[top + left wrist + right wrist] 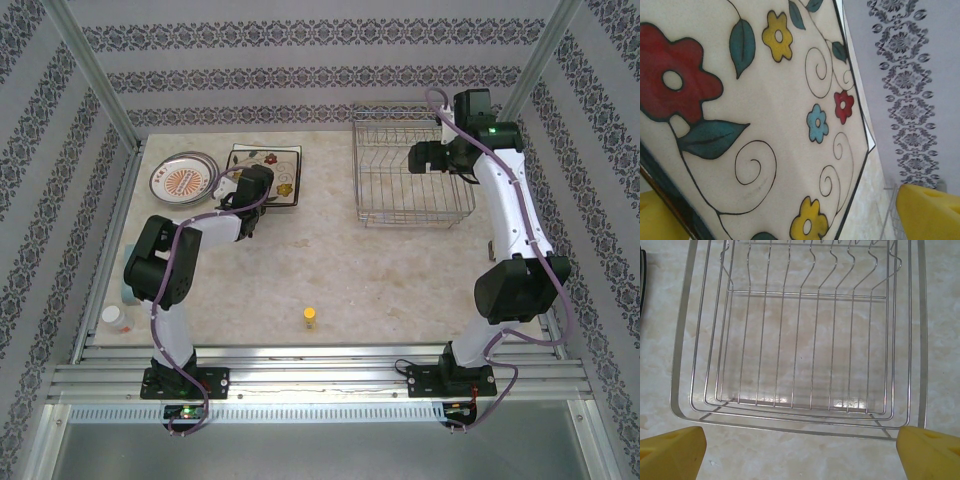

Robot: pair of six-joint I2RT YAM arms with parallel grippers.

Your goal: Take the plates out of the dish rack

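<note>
The dish rack stands at the back right of the table, and no plates stand between its tines. A round orange-patterned plate and a square flowered plate lie flat side by side at the back left. My left gripper hovers open over the square plate's near-left corner. In the left wrist view that plate is very close, between the spread yellow fingertips. My right gripper hangs open above the rack, with its yellow fingertips over the table at the rack's near rim.
A small yellow bottle stands in the middle near the front. A white jar sits at the front left by the left arm. Patterned walls and metal frame posts close in the table on three sides.
</note>
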